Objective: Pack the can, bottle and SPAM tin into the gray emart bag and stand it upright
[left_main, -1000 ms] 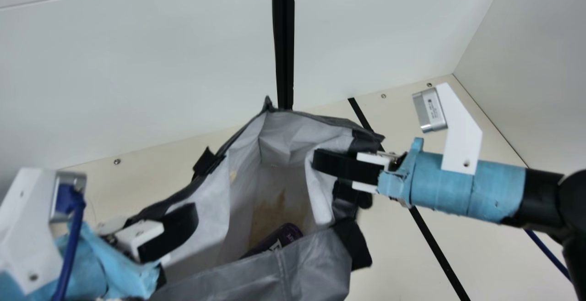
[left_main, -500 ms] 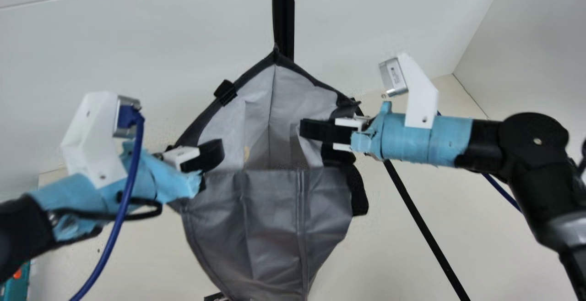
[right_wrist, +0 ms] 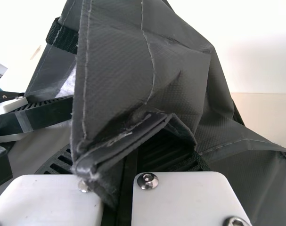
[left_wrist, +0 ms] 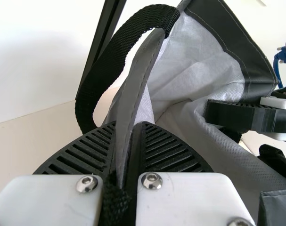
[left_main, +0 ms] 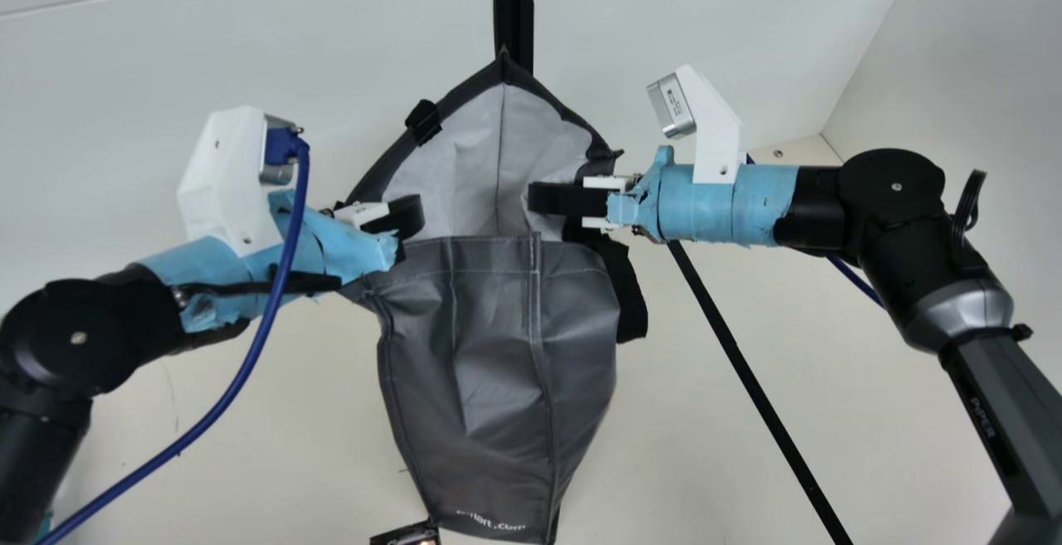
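Observation:
My left gripper [left_main: 397,220] is shut on the left rim of the gray emart bag [left_main: 498,346], and my right gripper [left_main: 572,201] is shut on its right rim. The bag hangs upright between them, its mouth spread and its front wall toward the camera. In the left wrist view the rim of the bag [left_wrist: 194,70] is pinched in the left gripper [left_wrist: 128,146]. The right wrist view has folded cloth of the bag [right_wrist: 180,70] between the fingers of the right gripper [right_wrist: 121,165]. Whatever lies low in the bag is hidden by its front wall.
A small dark printed object [left_main: 406,535] lies at the main view's bottom edge, beside the bag's lower end. A black strip [left_main: 755,387] crosses the cream table on the right. A blue cable [left_main: 249,379] hangs from the left wrist camera. The pale back wall [left_main: 207,47] stands behind.
Both grippers have moved up in the main view and closer together, moving the bag's rim. The front wall now hangs stretched down, and the dark purple item seen inside earlier is out of sight.

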You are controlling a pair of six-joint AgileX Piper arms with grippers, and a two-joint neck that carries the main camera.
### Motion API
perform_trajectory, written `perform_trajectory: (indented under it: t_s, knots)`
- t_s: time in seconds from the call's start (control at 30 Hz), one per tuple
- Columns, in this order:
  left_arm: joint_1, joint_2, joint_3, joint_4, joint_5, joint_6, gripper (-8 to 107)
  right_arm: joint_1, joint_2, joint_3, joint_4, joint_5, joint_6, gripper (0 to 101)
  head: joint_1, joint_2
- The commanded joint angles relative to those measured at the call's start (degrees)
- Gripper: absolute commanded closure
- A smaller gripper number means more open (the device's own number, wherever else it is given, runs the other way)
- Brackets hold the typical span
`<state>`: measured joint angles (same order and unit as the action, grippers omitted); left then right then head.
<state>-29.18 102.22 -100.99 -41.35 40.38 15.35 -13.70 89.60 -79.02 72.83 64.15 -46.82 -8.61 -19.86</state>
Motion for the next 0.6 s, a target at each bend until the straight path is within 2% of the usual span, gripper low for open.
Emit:
perform_trajectory:
  t_s: [0.0, 0.47, 0.57]
  knots:
    - [0.0, 0.0, 0.2, 0.1, -0.6, -0.3, 107, 0.0, 0.0, 0.0, 0.0, 0.0, 0.0, 101, -1.4, -0.1]
    - [0.0, 0.0, 0.3, 0.1, -0.9, -0.4, 107, 0.0, 0.1, -0.1, 0.0, 0.0, 0.0, 101, -1.4, -0.1]
    - [0.0, 0.0, 0.3, 0.1, -0.9, -0.4, 97, 0.0, 0.1, -0.1, 0.0, 0.0, 0.0, 101, -1.4, -0.1]
